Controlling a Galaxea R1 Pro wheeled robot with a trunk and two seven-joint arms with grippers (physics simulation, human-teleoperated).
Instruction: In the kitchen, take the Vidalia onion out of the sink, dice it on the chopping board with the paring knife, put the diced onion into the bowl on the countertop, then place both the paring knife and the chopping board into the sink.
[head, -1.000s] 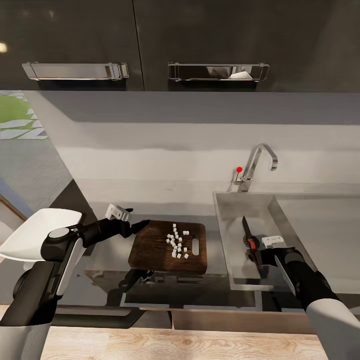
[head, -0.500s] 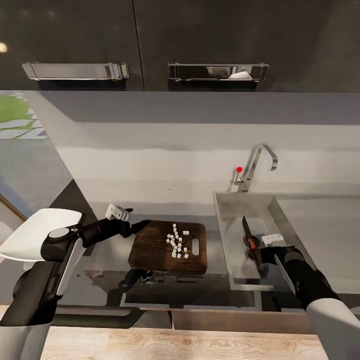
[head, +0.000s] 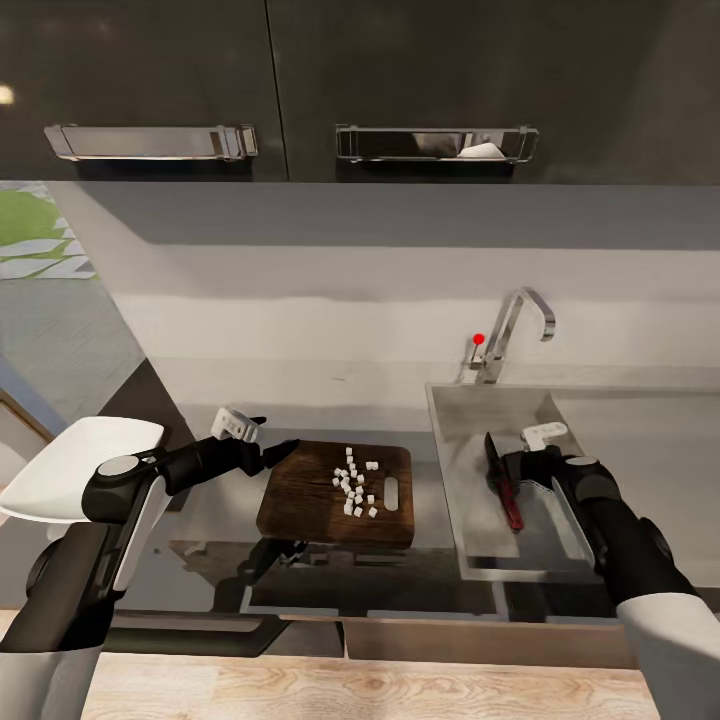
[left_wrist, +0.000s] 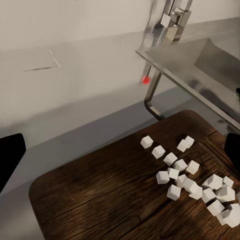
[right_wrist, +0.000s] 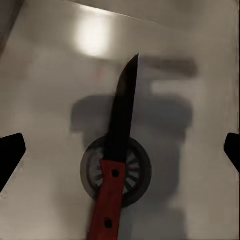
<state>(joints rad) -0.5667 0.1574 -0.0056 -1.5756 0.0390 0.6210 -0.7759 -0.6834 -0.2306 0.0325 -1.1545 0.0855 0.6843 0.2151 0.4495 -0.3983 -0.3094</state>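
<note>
Since half a second ago the right gripper (head: 512, 468) has let go of the small paring knife with red-orange handle and short dark blade (head: 503, 479), drawn back from it and stands released, fingers apart. Knife still lies flat on the floor of the rectangular grey steel sink (head: 470, 470), no longer held. Right wrist view: knife (right_wrist: 114, 175) rests across the round drain (right_wrist: 135, 175), blade pointing away from the camera, both finger tips wide at the picture edges, clear of the knife.

Left arm unchanged. Left gripper (head: 282, 449) hovers at the left end of the rectangular dark brown wooden chopping board (head: 300, 500), fingers spread, grasping nothing. Left wrist view: board (left_wrist: 100, 200) between the open finger tips, not touched.

Diced onion, small white cubes (head: 354, 487), sits in a loose cluster on the board, toward its slot-handle end (head: 392, 490). Same cubes in the left wrist view (left_wrist: 192, 180).

Board lies flat on the glossy grey steel-look table (head: 215, 500), just left of the sink. Curved chrome tap with a red dot (head: 510, 335) stands behind the sink. Shallow white squarish bowl (head: 70, 460) is at far left, partly behind the left arm.
</note>
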